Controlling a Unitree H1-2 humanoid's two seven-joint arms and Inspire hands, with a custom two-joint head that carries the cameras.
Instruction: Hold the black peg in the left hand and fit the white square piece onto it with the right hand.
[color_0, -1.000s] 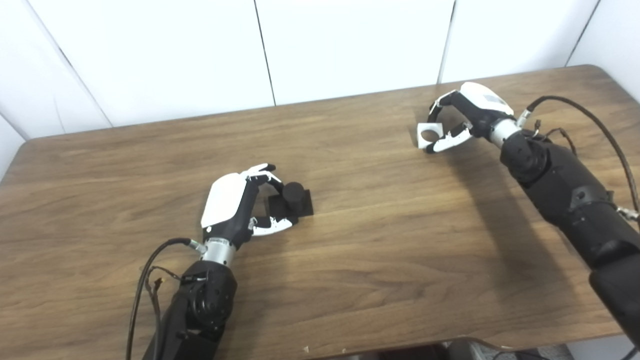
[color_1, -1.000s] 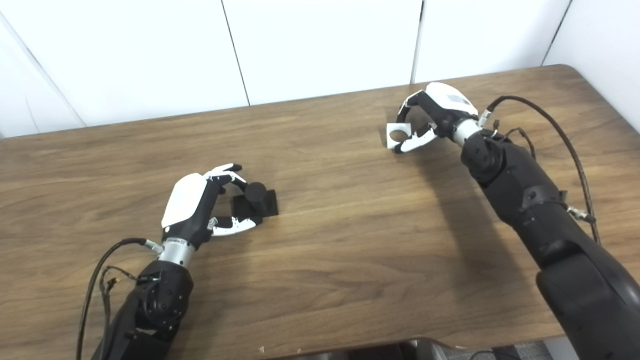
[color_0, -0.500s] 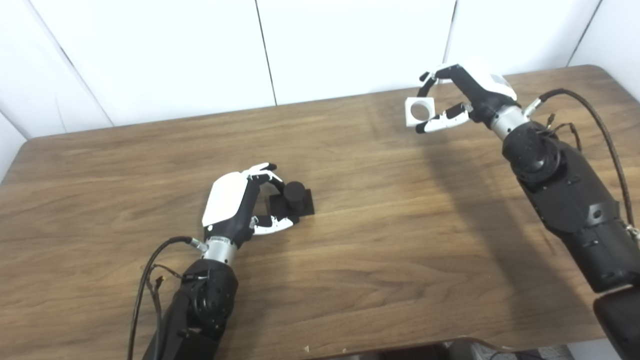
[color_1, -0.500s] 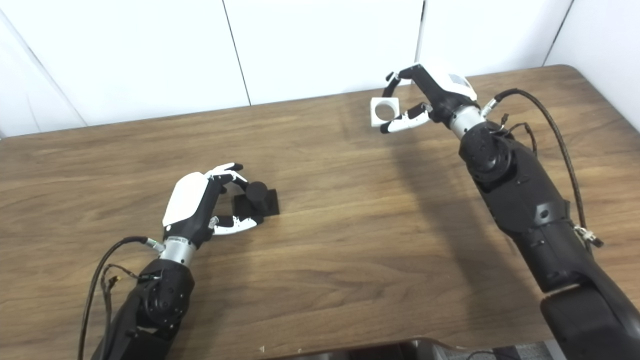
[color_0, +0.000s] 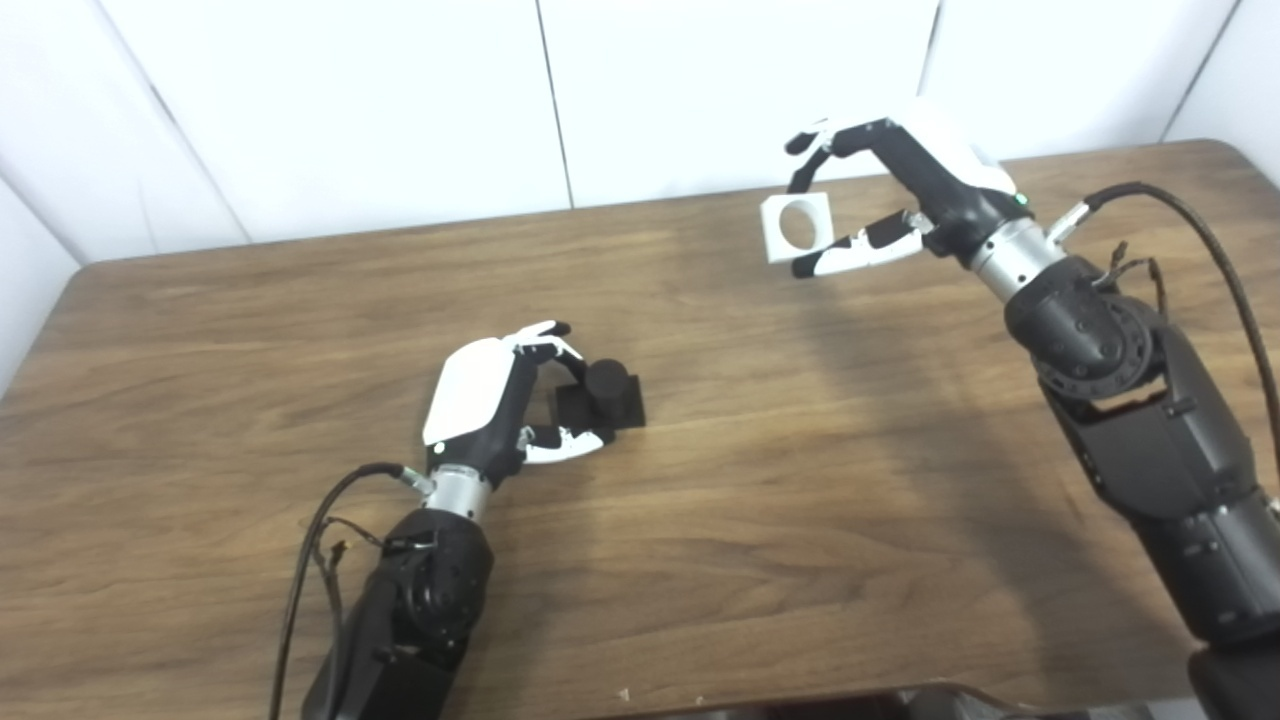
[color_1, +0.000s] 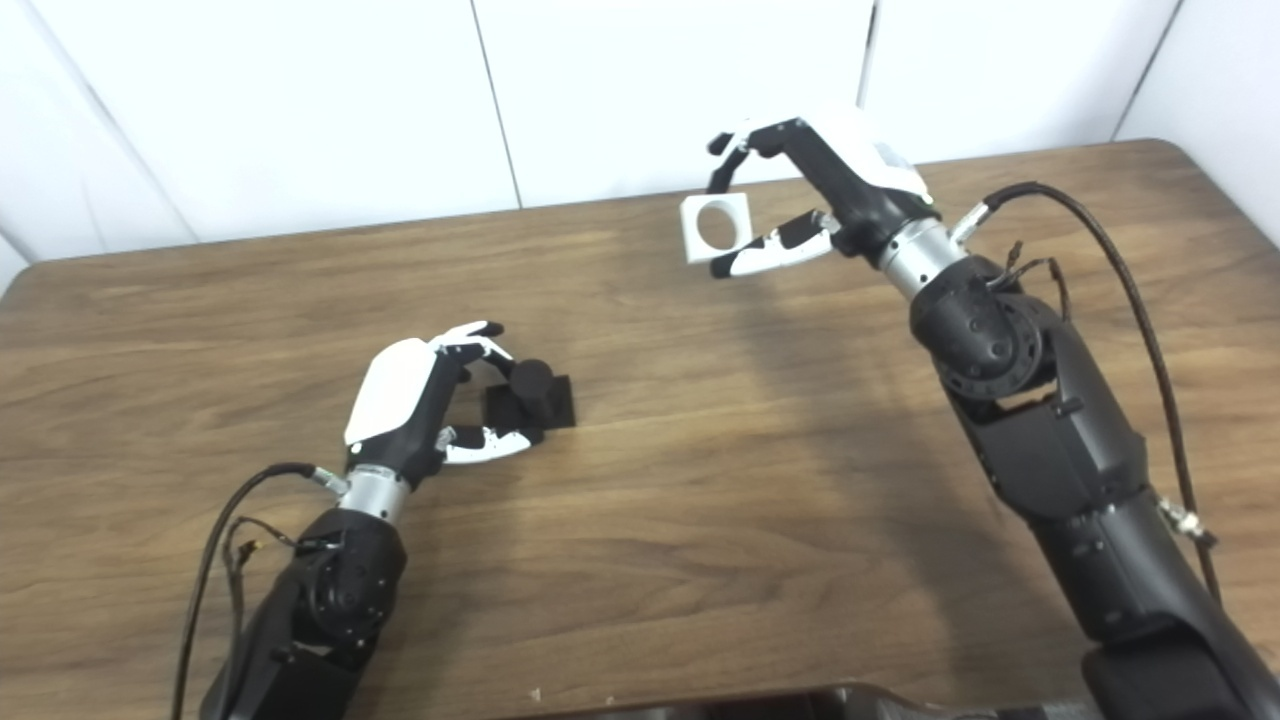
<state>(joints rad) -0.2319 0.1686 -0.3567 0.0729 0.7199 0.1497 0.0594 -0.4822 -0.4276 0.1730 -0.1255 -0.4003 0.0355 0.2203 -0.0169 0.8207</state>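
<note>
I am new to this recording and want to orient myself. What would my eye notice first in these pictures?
First, the right robot hand, raised above the far side of the wooden table, pinching a white square piece with a round hole. Next, the left robot hand, low near the table's middle, its fingers around a black peg on a square base.

Left hand (color_0: 489, 405) low at near left, palm down, fingers curled round the black peg (color_0: 606, 381), forearm running back toward the near edge. Right hand (color_0: 905, 190) raised at far right, wrist bent, fingers and thumb pinching the white square piece (color_0: 797, 226), arm sloping up from the near right corner.
</note>
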